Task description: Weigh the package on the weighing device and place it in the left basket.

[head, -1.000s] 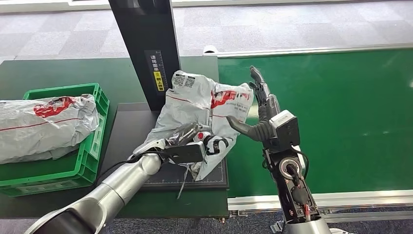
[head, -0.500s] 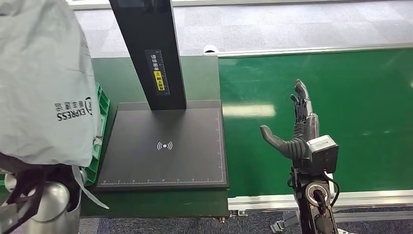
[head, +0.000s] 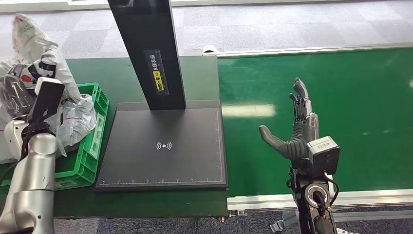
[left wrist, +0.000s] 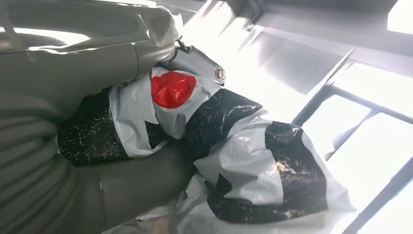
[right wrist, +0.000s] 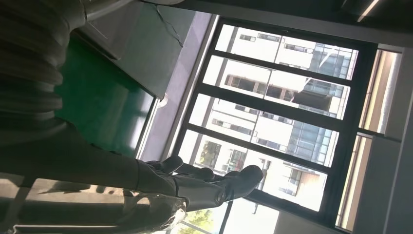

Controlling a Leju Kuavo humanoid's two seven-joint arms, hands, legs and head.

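My left hand (head: 27, 78) grips a crumpled grey plastic package (head: 36, 41) with red print and holds it up at the far left, over the back of the green basket (head: 92, 141). The left wrist view shows the package (left wrist: 234, 161) close up, grey with red and black marks, pressed against the grey thumb (left wrist: 97, 53). The black weighing plate (head: 165, 146) with its dark column (head: 146, 48) is bare. My right hand (head: 297, 129) stands upright and open over the green belt (head: 350, 107), holding nothing; its spread fingers (right wrist: 209, 185) show against windows.
Another grey package (head: 75, 119) lies in the basket under the held one. The dark green table (head: 195, 73) carries the scale and the basket. The belt's metal front edge (head: 263, 200) runs beneath my right arm.
The package has left the weighing plate: my left hand lifted it and carried it left over the basket. My right hand drew back and stands open.
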